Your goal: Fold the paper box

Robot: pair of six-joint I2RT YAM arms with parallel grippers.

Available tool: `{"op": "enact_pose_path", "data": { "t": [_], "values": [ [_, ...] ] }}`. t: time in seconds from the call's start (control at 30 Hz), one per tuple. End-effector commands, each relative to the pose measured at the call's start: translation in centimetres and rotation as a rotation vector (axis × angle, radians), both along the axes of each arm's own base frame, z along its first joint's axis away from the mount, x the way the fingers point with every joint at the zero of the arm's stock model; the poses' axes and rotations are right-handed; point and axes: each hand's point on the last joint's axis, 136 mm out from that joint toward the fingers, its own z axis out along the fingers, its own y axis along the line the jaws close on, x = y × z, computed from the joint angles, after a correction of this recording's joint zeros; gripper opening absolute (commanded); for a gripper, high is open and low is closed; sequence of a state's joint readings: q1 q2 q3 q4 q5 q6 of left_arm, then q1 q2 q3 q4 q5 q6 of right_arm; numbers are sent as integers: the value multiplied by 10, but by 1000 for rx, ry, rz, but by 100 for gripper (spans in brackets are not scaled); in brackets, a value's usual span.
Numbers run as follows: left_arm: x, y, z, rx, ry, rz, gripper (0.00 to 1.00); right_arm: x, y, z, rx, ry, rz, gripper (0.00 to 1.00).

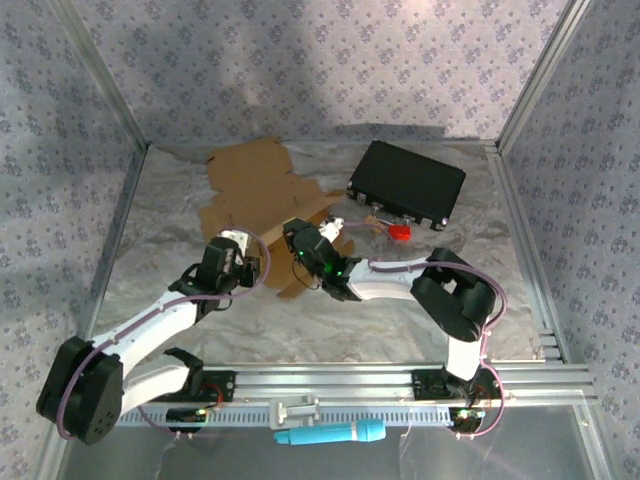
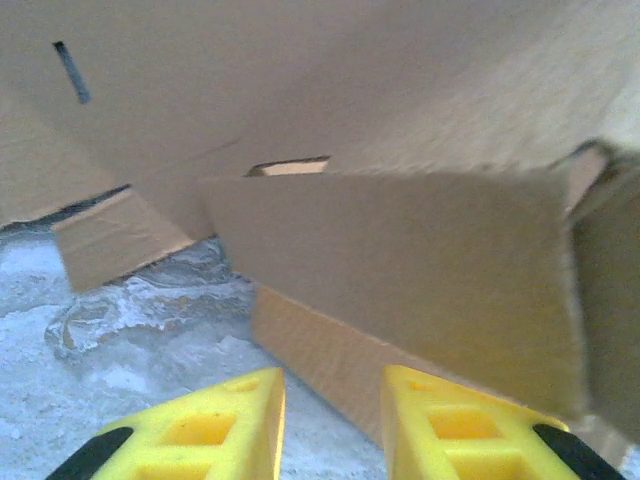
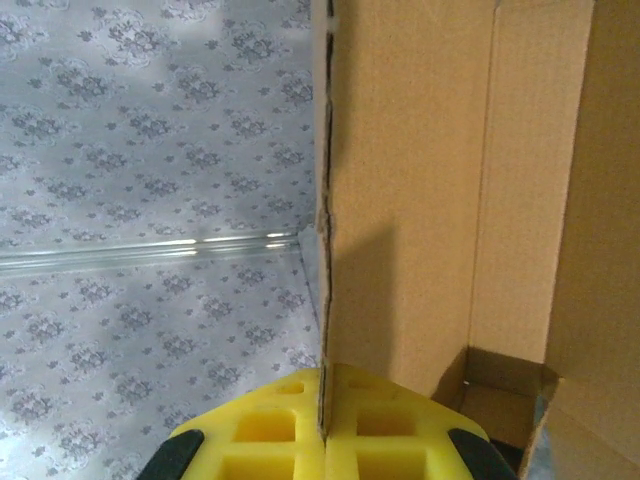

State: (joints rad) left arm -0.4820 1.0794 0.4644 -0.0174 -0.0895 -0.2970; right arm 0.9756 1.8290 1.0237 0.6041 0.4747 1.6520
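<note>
Right wrist view shows the right gripper [image 3: 325, 390] pinching the box [image 3: 410, 200] by a flap that stands straight up. The box lies in the middle of the table [image 1: 200, 320]. The left gripper [image 2: 333, 405] is open and holds nothing. The box's long side wall is just ahead, running across its fingers.

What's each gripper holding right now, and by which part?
Right gripper clamps the cardboard box by an upright panel's edge. Left gripper: jaws apart, holding nothing.

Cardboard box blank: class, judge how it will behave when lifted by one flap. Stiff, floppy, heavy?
Probably light and fairly stiff: the flap stands upright, pinched at its edge by the right pincer. It likely hinges at its creases, since panels sit at different angles.
</note>
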Motion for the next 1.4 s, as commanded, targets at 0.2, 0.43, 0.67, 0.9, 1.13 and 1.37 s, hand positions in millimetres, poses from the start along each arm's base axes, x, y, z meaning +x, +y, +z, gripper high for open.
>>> {"op": "enact_pose_path", "data": {
  "t": [0.2,0.43,0.67,0.9,1.13,1.37],
  "values": [
    [5,-24,41,-123,-21,-76,43,25,-30,18,-134,59,-92,0],
    [-19,-16,88,-287,-57,-14,52,-21,-71,39,-210,184,-176,0],
    [-19,-1,91,-291,-51,87,54,-57,-90,75,-235,222,-232,0],
    [-20,-3,68,-270,9,71,47,-34,-80,44,-169,185,-244,0],
    [-16,-8,39,-250,49,48,39,-10,-55,41,-102,130,-192,0],
    [-10,-8,21,-206,16,25,39,-10,-53,16,-104,183,-172,0]
  ]
}}
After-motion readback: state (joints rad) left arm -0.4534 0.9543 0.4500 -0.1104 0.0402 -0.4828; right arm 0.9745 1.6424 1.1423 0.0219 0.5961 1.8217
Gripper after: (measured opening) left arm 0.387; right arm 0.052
